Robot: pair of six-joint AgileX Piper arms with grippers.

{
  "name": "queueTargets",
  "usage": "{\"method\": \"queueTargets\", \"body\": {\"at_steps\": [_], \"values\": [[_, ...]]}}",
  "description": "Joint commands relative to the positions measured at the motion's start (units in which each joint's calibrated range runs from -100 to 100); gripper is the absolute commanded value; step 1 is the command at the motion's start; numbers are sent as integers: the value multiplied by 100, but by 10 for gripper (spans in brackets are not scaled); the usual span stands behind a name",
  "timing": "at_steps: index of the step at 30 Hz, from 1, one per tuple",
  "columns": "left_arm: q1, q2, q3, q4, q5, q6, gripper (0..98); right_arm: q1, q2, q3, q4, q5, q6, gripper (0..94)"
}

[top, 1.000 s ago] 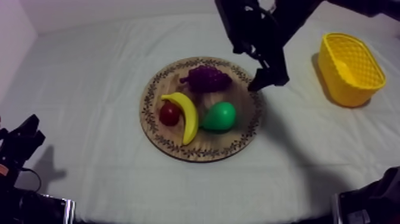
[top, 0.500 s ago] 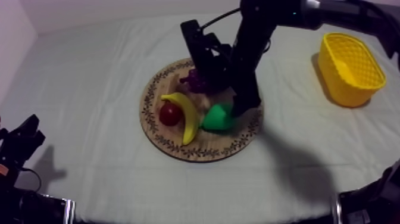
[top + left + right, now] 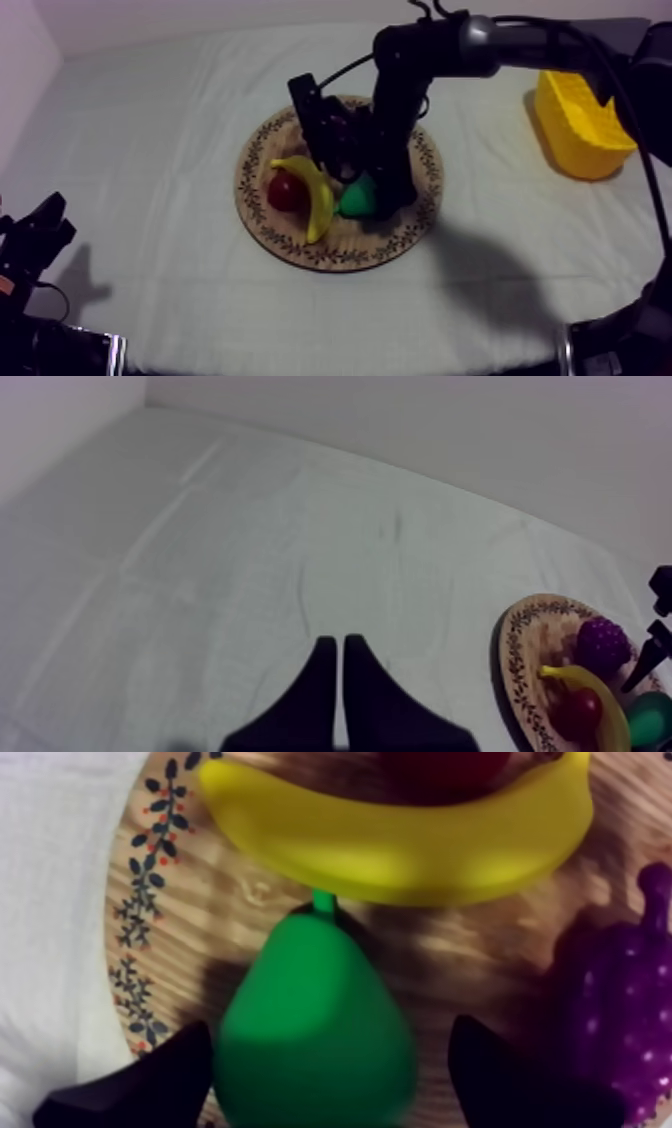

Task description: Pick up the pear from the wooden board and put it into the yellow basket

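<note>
Right arm comes in from the upper right of the top view, reaches out level over the wooden board's point(image 3: 300, 250) far rim, then bends at the elbow and drops steeply onto the board's right half. So the right gripper point(image 3: 330, 1042) points pretty much straight down at the board. Its two black fingers are spread apart, one on each side of the pear's point(image 3: 315, 1032) fat end. There's a sliver of board showing between the pear and one finger, so it's straddling, not squeezing.

The pear itself lies flat on the board, on the right half toward the near rim, with its stem tip right up against the banana point(image 3: 400, 847). The banana curves across the board's middle, the small red fruit point(image 3: 283, 190) is tucked on its far side from the pear, and the bunch of grapes point(image 3: 620, 982) sits just beside the pear toward the board's back rim.

The yellow basket point(image 3: 580, 125) is well apart from the board, off its right side.

The left gripper point(image 3: 342, 676) hangs above the cloth well off the board's left side, fingers pressed together into a narrow wedge with nothing in them.
</note>
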Motion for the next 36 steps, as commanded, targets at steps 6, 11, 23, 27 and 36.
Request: {"method": "queueTargets", "body": {"at_steps": [6,11,23,27,36], "values": [[0,-2,-5,-1,1,-1,1,117,206,-234,-118,53,136,501],[0,-2,-5,-1,1,-1,1,274,147,-359,-188,58,212,440],[0,-2,-5,-1,1,-1,1,1309,-998,-896,-392,977,111,445],[0,-2,-5,-1,1,-1,1,1823,-1379,-1065,-457,1125,-51,450],[0,-2,-5,-1,1,-1,1,2972,-1871,-1133,-368,1043,-399,472]]}}
